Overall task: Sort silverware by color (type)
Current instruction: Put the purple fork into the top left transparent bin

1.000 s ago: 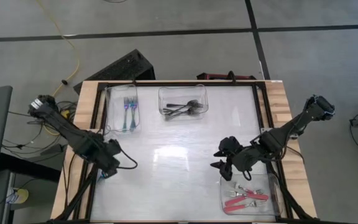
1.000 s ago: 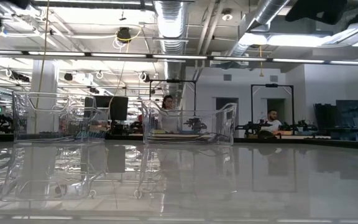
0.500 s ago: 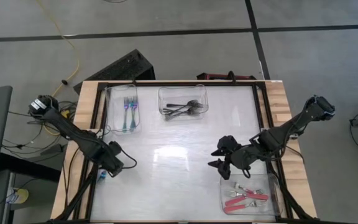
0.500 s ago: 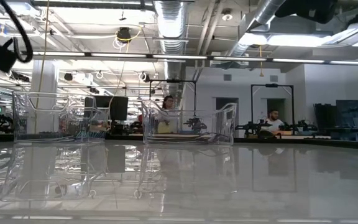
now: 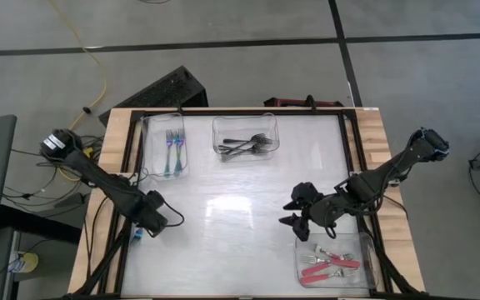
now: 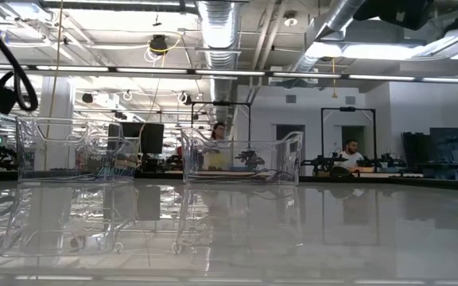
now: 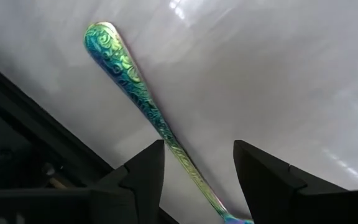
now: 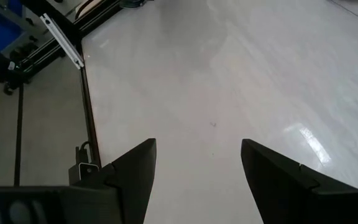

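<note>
Left pincer point(image 7: 194, 177), fingers apart, straddles a blue-green handle point(image 7: 129, 78) on the table point(image 5: 223, 242); right pincer point(image 8: 197, 165) apart, empty.

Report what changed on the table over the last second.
The left tool dropped toward the near left edge of the table and now sits open over a teal iridescent handle lying on the surface, not yet gripped. The right tool stayed put, open, beside the tub of red forks. The other two tubs are unchanged.
</note>
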